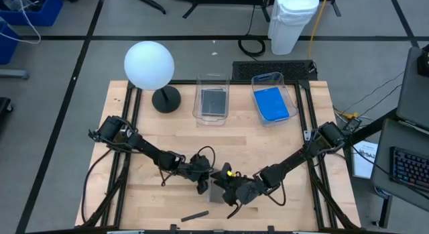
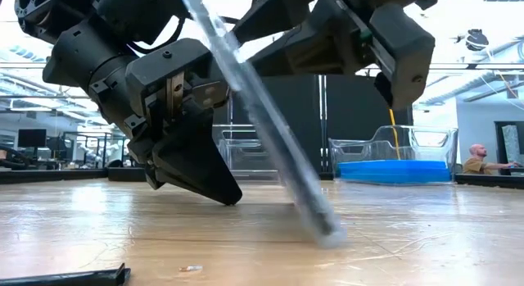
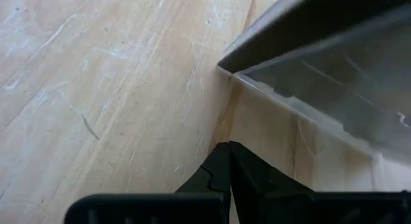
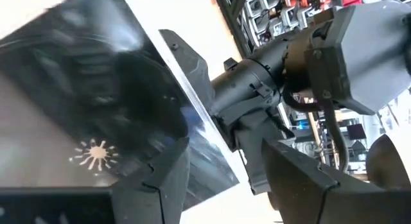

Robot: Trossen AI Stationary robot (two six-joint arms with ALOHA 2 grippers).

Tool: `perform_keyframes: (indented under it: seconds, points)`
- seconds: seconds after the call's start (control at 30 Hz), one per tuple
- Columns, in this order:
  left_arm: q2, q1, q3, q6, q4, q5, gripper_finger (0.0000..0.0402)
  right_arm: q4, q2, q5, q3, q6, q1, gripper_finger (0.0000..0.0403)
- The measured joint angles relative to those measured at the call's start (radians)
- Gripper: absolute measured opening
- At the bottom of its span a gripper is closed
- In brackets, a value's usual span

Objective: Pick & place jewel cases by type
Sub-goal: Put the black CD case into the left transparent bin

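We see the right hand (image 1: 224,190) part open beside a tilted dark jewel case (image 2: 270,130), one corner on the table (image 1: 281,143); the clenched left hand (image 1: 202,188) sits beside it.

A robotics lab: cables (image 1: 375,93) trail over grey floor beside the wooden counter (image 1: 281,147), with a keyboard (image 1: 407,168) and seated person (image 2: 475,159) nearby.

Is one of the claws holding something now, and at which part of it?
The right claw is part open, holding nothing, beside a dark jewel case, tilted, lower edge on the table. The left claw is shut, holding nothing.
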Motion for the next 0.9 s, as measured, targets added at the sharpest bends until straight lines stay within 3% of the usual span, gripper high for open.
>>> perform_keyframes:
  seconds: [0.57,0.77,0.9]
  points:
    - [0.0,0.0,0.0,-0.01,-0.003,0.0,0.0007,-0.014,0.0,0.001,0.001,0.087,0.002,0.0185]
    - [0.0,0.0,0.0,-0.01,-0.004,0.0,0.0008,-0.016,-0.005,0.134,0.001,0.051,0.019,0.0185]
    - [0.0,0.0,0.0,-0.01,-0.004,0.0,0.0007,-0.051,-0.05,0.148,0.0,0.175,0.039,0.0185]
